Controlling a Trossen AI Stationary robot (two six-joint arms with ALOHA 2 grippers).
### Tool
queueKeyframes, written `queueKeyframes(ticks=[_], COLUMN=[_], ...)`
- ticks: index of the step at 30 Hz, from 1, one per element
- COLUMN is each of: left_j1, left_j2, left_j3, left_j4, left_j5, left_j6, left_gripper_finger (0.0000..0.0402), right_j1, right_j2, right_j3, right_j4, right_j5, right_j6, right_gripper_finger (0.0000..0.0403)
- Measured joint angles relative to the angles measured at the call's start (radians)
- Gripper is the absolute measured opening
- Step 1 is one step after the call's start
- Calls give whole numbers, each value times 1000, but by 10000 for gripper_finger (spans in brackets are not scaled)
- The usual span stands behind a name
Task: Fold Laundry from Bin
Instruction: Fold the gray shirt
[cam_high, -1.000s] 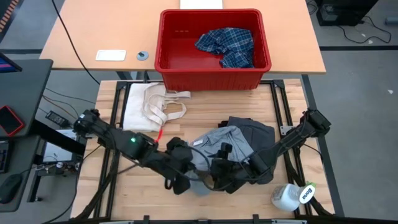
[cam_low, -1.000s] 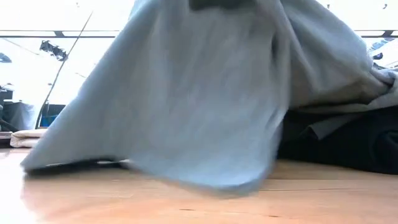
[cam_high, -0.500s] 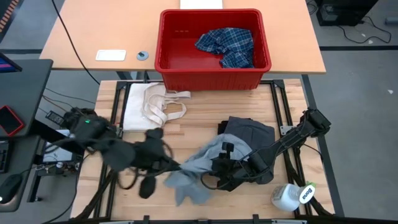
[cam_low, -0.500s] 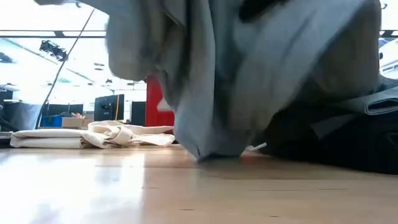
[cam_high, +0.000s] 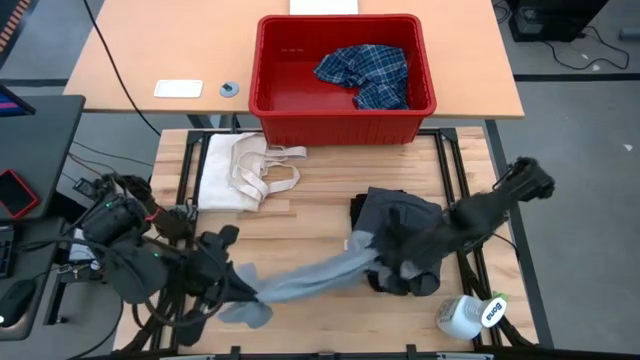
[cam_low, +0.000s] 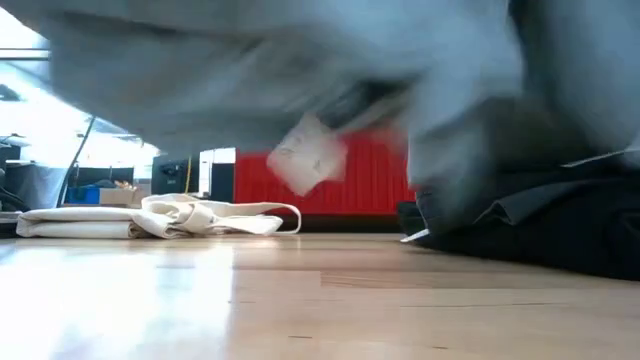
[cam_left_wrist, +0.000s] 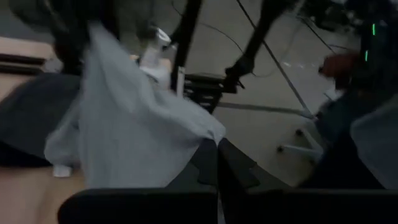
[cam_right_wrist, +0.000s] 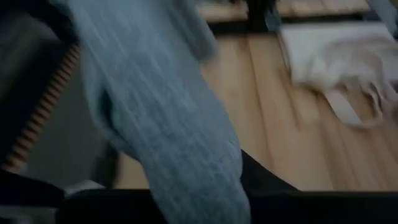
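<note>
- We see a pale wood table (cam_high: 300, 225) on a black frame, with grey floor around it and a tan desk behind.
- Left gripper (cam_high: 243, 292), clamped on the light grey garment (cam_high: 315, 280), sits at the near left edge.
- Cream cloth (cam_high: 235, 170) lies far left; the bin (cam_high: 345, 110) behind holds the plaid shirt (cam_high: 365, 70).
- Right gripper (cam_high: 385, 252) pinches the garment's other end over the dark pile (cam_high: 405, 215).
- The bottle (cam_high: 468, 315) at near right reads "Bona".

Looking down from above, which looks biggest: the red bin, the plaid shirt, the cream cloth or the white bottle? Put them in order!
Biggest to smallest in the high view:
1. Red bin
2. Cream cloth
3. Plaid shirt, bunched up inside the bin
4. White bottle
</note>
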Motion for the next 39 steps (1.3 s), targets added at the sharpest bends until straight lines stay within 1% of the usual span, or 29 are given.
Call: queueKeyframes(ticks=[2, 4, 7, 8, 12, 14, 17, 19, 20, 22, 24, 26, 28, 30, 32, 35, 37, 39], left_j1=[-5, -9, -18, -28, -59, -59, -62, -58, -54, -42, -14, 28, 70, 106, 160, 242, 301, 335], left_j2=[4, 5, 3, 3, 17, 34, 63, 83, 92, 106, 112, 112, 103, 95, 87, 79, 76, 71], left_j3=[-1, -3, -2, -2, 0, 0, -1, -2, -2, -2, -3, -4, -3, -3, -31, -111, -210, -306], left_j4=[0, 15, 95, 128, 248, 276, 271, 239, 211, 88, -85, -233, -339, -443, -421, -435, -435, -439], left_j5=[26, 29, 48, 59, 119, 144, 163, 180, 187, 184, 139, 88, 46, 36, 48, 55, 55, 47], left_j6=[-13, -33, -43, -45, -98, -108, -138, -142, -140, -159, -235, -285, -292, -308, -292, -295, -289, -285], left_gripper_finger=[0, 0, 0, 0, 0, 0, 0, 0, 0, 0, 0, 0, 0, 0, 0, 0, 0, 0], right_j1=[-13, -22, -19, -5, 70, 96, 133, 149, 155, 155, 125, 73, 13, -58, -130, -230, -290, -341], right_j2=[-27, -40, -38, -36, -2, 21, 64, 100, 118, 149, 167, 178, 180, 175, 174, 179, 179, 180], right_j3=[74, 145, 235, 256, 328, 346, 349, 349, 349, 348, 348, 348, 344, 330, 316, 282, 237, 199], right_j4=[-20, -47, -67, -62, -62, -61, -68, -86, -105, -177, -289, -410, -510, -579, -608, -593, -569, -567], right_j5=[-44, -101, -218, -257, -343, -404, -510, -582, -619, -664, -667, -648, -612, -549, -519, -510, -510, -506], right_j6=[1, 22, 75, 92, 180, 242, 322, 341, 341, 327, 305, 279, 232, 166, 94, 0, -46, -81], right_gripper_finger=[10, 10, 10, 10, 10, 10, 10, 10, 10, 10, 10, 11, 11, 11, 11, 11, 11, 11])
